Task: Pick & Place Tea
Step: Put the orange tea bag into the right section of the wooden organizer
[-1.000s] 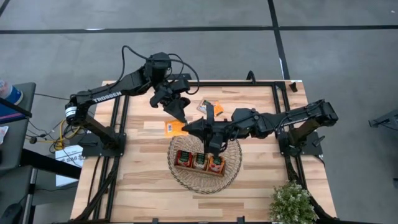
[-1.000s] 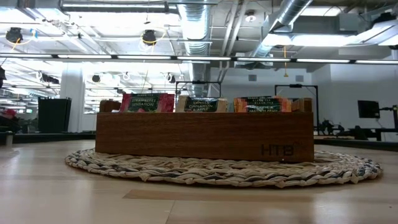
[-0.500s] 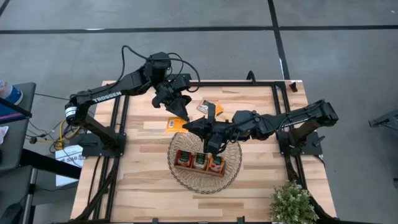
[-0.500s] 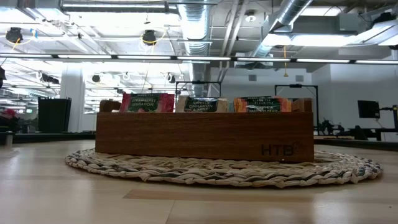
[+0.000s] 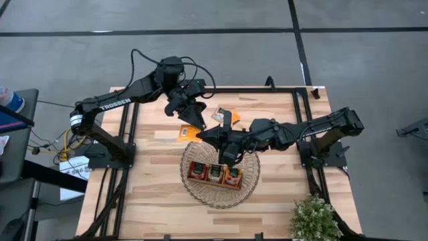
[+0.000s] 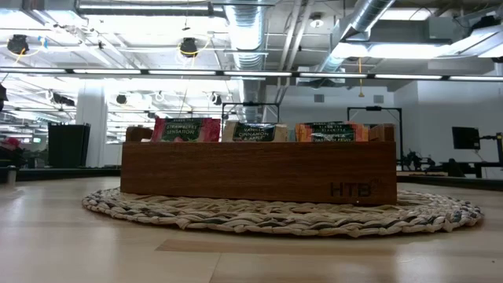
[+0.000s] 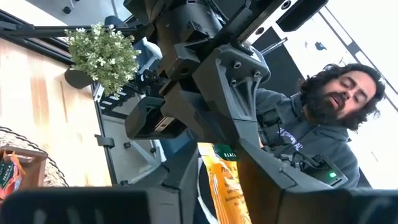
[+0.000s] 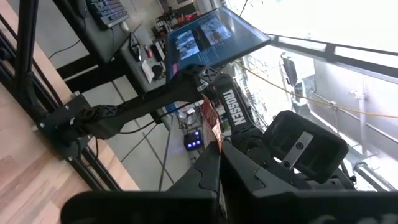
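An orange tea sachet point(image 5: 186, 134) hangs in the air above the table's middle, just beyond the round wicker basket point(image 5: 249, 189). My right gripper point(image 5: 202, 136) reaches level from the right and is shut on it. My left gripper point(image 5: 196, 126) comes in from the far left. Its fingers point(image 7: 74, 208) stand open on either side of the sachet's lower end point(image 7: 231, 208). The wooden tray point(image 6: 259, 169) rests on the basket, with red point(image 6: 186, 130), pale point(image 6: 253, 132) and orange point(image 6: 330, 132) sachets upright in its three compartments. Another orange sachet point(image 5: 224, 114) lies flat on the table. My right gripper pinches the orange sachet by one end point(image 7: 217, 155) between its two fingers, flat faces against the pads. The fingers come level from the table's right. The rest of the sachet point(image 8: 214, 127) sticks out past the fingertips, lifted clear of the table.
A small potted plant point(image 5: 313, 217) stands at the near right corner. A black frame point(image 5: 294, 94) runs around the table top. A person point(image 7: 323, 124) is at the near side of the table. Bare wood lies at the near left point(image 5: 140, 201).
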Motion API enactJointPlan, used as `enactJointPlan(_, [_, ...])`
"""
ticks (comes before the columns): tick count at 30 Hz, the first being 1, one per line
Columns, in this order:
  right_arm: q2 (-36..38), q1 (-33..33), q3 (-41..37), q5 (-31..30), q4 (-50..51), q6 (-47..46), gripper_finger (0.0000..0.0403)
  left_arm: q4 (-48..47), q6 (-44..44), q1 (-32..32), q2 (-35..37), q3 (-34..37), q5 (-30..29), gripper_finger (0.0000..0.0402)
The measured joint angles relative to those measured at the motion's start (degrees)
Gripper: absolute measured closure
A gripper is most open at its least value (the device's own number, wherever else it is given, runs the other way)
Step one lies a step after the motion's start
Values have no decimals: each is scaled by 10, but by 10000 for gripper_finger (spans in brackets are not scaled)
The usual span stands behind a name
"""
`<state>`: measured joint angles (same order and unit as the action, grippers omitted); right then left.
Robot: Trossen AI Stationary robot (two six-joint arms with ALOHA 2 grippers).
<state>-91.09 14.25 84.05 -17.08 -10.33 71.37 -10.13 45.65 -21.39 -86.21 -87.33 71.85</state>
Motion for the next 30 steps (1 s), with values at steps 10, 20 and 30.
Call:
enactJointPlan(10, [-1, 15, 12, -42, 20, -29, 403, 4, -39, 0, 0, 0, -13, 256])
enactJointPlan(20, [-1, 53, 93, -73, 172, -159, 403, 18, -128, -20, 4, 0, -56, 254])
enactJointPlan(30, [0, 74, 216, -77, 454, -532, 403, 12, -182, -51, 16, 0, -90, 255])
